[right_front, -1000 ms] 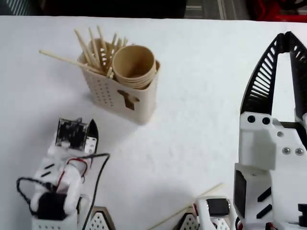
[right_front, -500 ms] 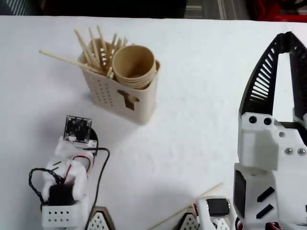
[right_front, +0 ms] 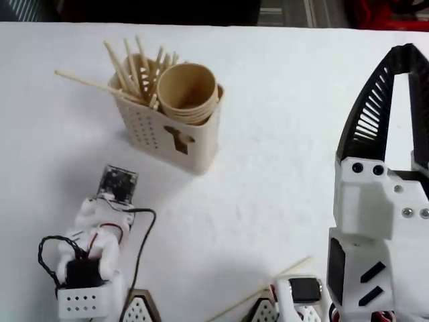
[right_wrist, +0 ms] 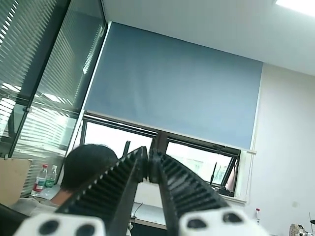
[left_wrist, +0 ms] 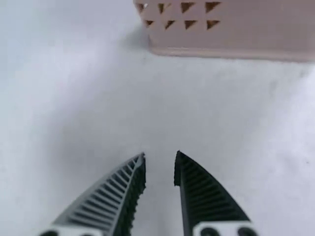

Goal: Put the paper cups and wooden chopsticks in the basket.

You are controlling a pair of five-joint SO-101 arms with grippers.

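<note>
The beige perforated basket [right_front: 198, 149] stands at the table's back left. Stacked paper cups [right_front: 188, 90] and several wooden chopsticks [right_front: 131, 67] stick out of it. One loose chopstick [right_front: 258, 293] lies near the front edge, between the arm bases. My left gripper [left_wrist: 160, 158] hovers low over bare table, slightly open and holding nothing, with the basket's wall [left_wrist: 236, 34] ahead of it. In the high view the left arm [right_front: 100, 228] sits in front of the basket. My right gripper [right_front: 402, 48] is raised high at the right, shut and holding nothing [right_wrist: 148, 151].
The white table [right_front: 281, 134] is bare between the basket and the right arm. The right arm's large white body [right_front: 379, 221] covers the front right corner.
The left arm has moved slightly forward and to the right, toward the basket. The right arm has shifted only slightly.
</note>
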